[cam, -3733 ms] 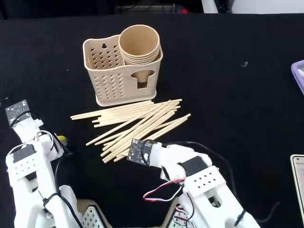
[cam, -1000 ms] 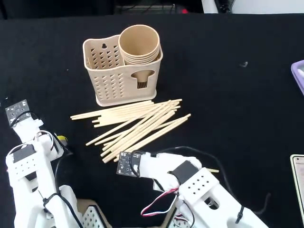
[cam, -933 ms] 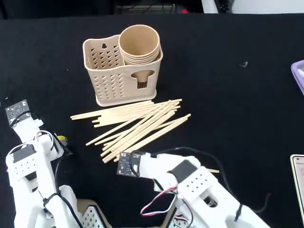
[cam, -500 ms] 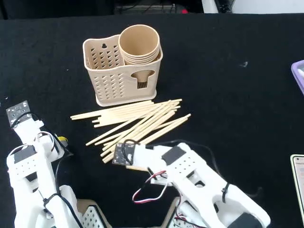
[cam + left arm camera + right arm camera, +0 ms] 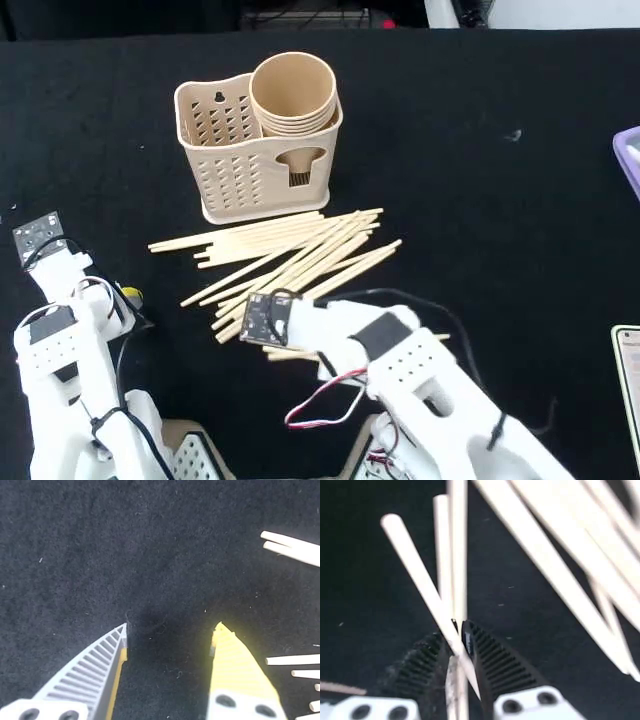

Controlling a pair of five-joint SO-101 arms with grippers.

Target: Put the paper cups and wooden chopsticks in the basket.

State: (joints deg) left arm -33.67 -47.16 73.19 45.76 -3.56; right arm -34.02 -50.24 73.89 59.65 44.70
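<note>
Near-left corner, left gripper [image 5: 172,627]: low over bare cloth, fingers spread wide with nothing between them. Probably parked here to keep out of the other arm's way. A few stick ends lie just beside it.
Basket [image 5: 255,170]: upright at the far side of the pile, two compartments. The perforated left one looks empty, so I'd say that slot is meant for the sticks.
Paper cups [image 5: 293,90]: nested in one stack, seated in the basket's right compartment with the rims above the wall. That half of the task looks done.
Chopsticks [image 5: 290,258]: loose fan flat on the cloth just in front of the basket, crossing and overlapping. None in the basket yet.
Right gripper [image 5: 457,625]: down at the near end of the fan, fingers pinched narrow on what looks like two or three sticks [image 5: 457,555]. Exact count unclear. One of them crosses the others at an angle. It grips nearer the middle, with stick reaching out to both sides of the fingers.
Risk: crossed sticks in a thin pinch may pivot or slip on lift.
Surface: black cloth [image 5: 480,220] over the whole table, matte, a few lint specks.
Right edge: a purple object [image 5: 630,150] and a pale card-like item [image 5: 628,360], both cut off and well apart from the work.
Room: dark strip behind the table, nothing identifiable.
</note>
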